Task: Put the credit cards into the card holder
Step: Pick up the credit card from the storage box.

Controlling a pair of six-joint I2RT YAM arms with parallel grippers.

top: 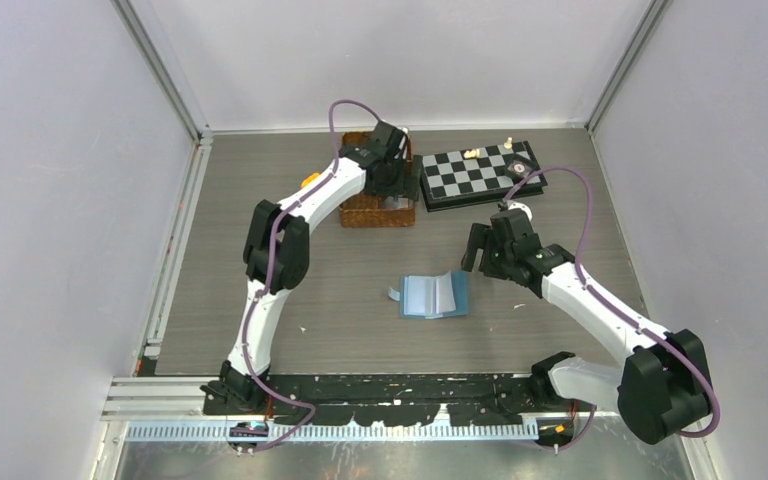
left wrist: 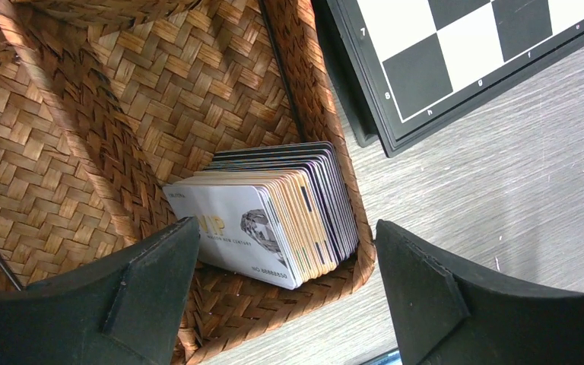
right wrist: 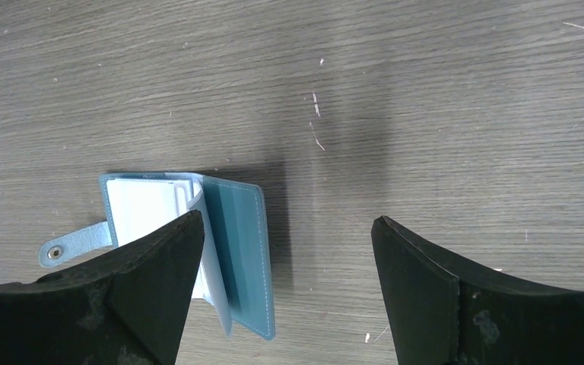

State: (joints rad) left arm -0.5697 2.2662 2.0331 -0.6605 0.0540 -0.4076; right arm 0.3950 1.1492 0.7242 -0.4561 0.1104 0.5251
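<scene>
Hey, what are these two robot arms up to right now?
They are meant to move credit cards into a card holder, and neither is holding anything at this moment. The left gripper hangs open over a stack of credit cards sitting in one compartment of a wicker basket, next to a chessboard. The right gripper hangs open above the table, close to the blue card holder, which lies unfolded there.

The cards (left wrist: 262,220) sit in the basket (top: 368,214), the chessboard (top: 480,172) lies just right of it, and the card holder (top: 433,296) lies in front of it.
</scene>
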